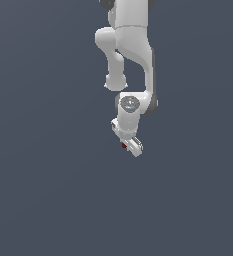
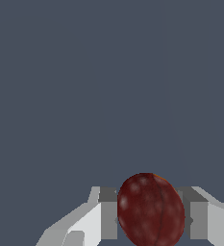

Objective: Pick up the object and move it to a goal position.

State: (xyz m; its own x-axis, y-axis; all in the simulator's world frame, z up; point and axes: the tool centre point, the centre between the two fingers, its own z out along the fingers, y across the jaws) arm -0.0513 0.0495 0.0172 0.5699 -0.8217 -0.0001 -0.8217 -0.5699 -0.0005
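Between the jaws of the white gripper (image 1: 126,144): the object (image 2: 151,210), clamped on both flanks in the wrist view. Form: ovoid, dark red, glossy, faintly mottled, one thin seam. Gripper: smooth white shell, grey pads (image 2: 108,214). Progress, judged: pick-up apparently done; carry to goal outstanding. No goal marker visible on the plain slate-grey backdrop.

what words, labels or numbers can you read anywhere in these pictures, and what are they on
None. The white robot gripper, the dark red roundish object between its fingers, and the plain grey-blue background carry no text, brand, number or sign in either view.
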